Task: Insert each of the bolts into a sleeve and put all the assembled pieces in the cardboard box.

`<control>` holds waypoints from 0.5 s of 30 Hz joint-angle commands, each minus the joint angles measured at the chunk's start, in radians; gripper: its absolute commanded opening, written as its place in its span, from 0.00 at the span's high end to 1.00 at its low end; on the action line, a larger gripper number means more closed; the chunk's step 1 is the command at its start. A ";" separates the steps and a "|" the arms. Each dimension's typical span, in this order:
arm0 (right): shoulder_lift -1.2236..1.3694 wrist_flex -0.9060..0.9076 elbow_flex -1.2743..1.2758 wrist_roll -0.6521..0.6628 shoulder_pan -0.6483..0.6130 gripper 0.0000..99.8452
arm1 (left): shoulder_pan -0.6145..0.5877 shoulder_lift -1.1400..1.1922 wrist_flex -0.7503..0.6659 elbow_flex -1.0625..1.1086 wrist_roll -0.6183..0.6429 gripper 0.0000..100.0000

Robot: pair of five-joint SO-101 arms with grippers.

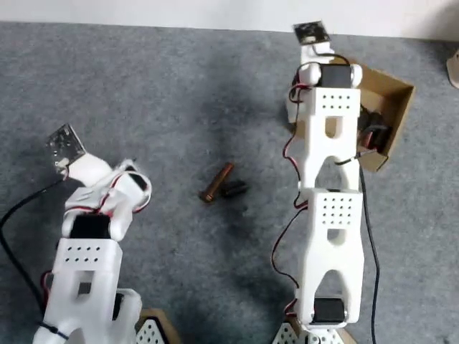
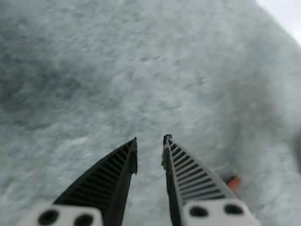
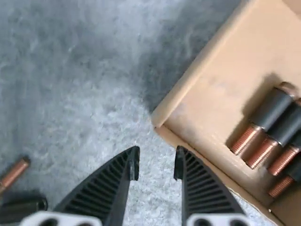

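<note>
High view: a copper bolt (image 1: 217,181) lies near the middle of the grey carpeted table (image 1: 143,86), slanted from 7 to 1 o'clock. A loose black sleeve (image 1: 234,189) lies just beside it at its 4 o'clock. The cardboard box (image 1: 393,92) sits at 2 o'clock from the pair, partly under the right arm (image 1: 330,179), which stretches from 6 o'clock up toward 1 o'clock. The left arm (image 1: 93,229) is at 8 o'clock. In the right wrist view the right gripper (image 3: 157,150) hangs over the carpet just outside the box's corner, its fingers a narrow gap apart and holding nothing. Several assembled pieces (image 3: 273,113), copper threads poking out of black sleeves, lie side by side inside the box. The left gripper (image 2: 150,139) is likewise narrowly parted and empty over the carpet
</note>
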 commanded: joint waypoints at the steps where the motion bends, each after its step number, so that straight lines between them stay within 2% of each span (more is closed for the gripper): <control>1: -0.033 0.019 0.002 0.046 -0.019 0.88 | -0.041 -0.015 0.003 0.022 -0.051 0.90; 7: -0.074 0.019 0.045 0.080 -0.019 0.88 | -0.094 -0.015 0.003 0.113 -0.144 0.90; 15: -0.386 0.013 0.536 0.189 -0.073 0.88 | -0.128 -0.015 0.005 0.140 -0.158 0.90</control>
